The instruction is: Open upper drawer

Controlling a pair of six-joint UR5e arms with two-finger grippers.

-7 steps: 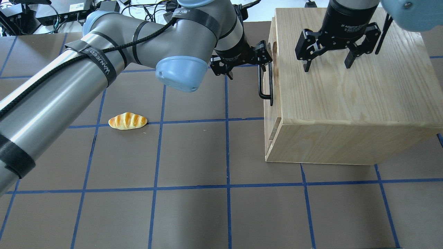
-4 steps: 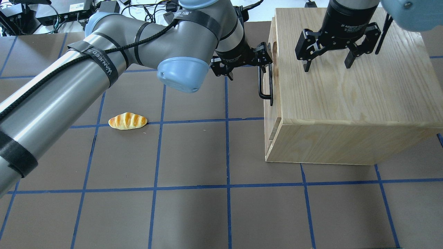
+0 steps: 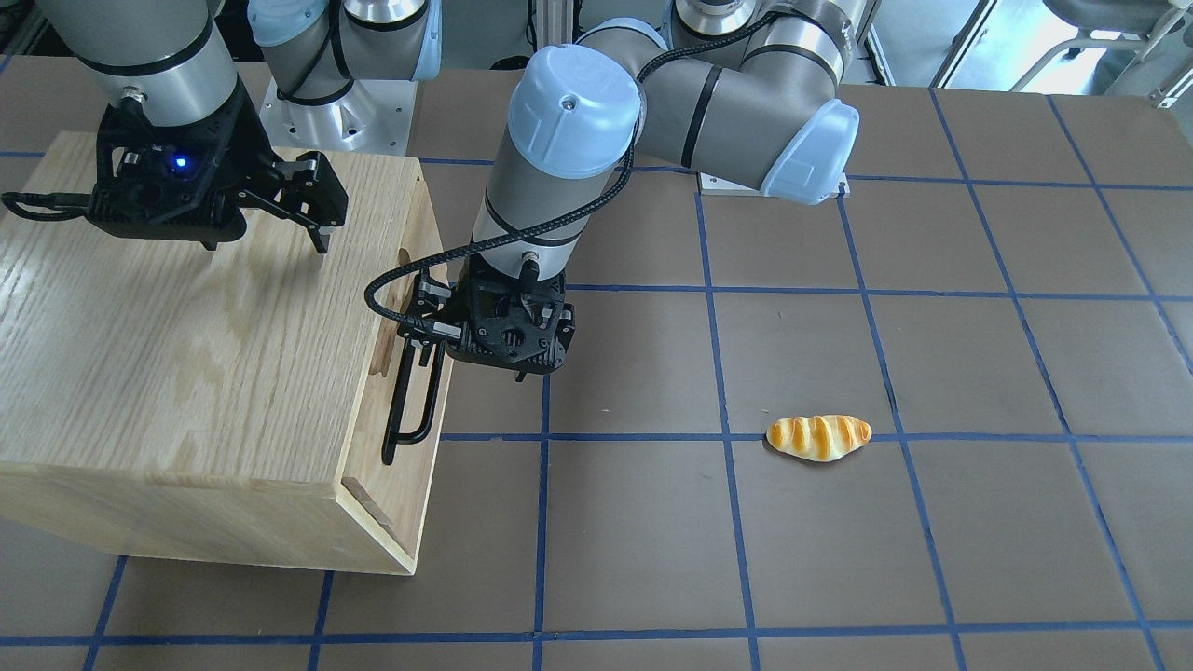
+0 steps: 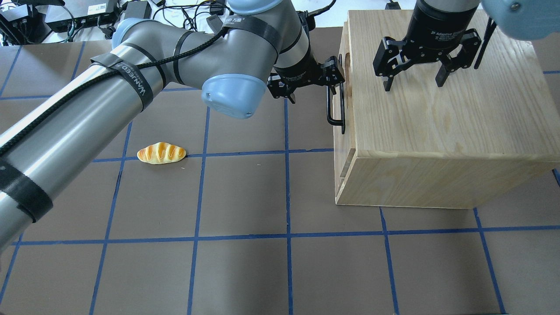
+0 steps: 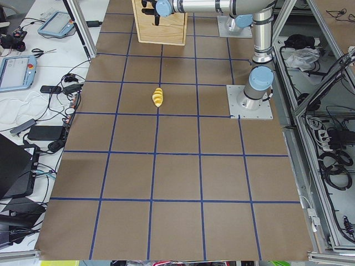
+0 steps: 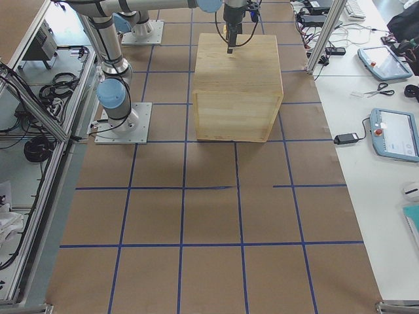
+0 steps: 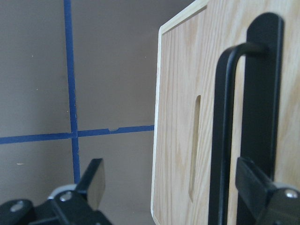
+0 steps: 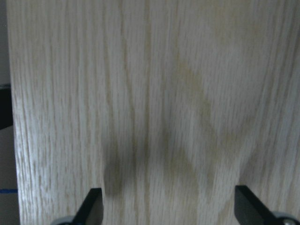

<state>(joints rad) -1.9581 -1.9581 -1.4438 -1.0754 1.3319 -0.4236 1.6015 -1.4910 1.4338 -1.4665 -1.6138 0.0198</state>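
Note:
The upper drawer is a light-wood front with a long black bar handle and an oval cutout. It sits flush in the cabinet. My left gripper is open at the far end of the handle. In the left wrist view the handle stands between the fingers, close to the right one, and I cannot tell if they touch. The front-facing view shows the left gripper against the drawer front. My right gripper is open and empty, just above the cabinet top.
A toy bread roll lies on the brown mat to the left of the cabinet; it also shows in the front-facing view. Blue tape lines grid the mat. Cables and electronics lie beyond the table's far edge.
My left arm has shifted slightly, but the open gripper has stayed by the handle. The drawer and the right gripper have not moved.

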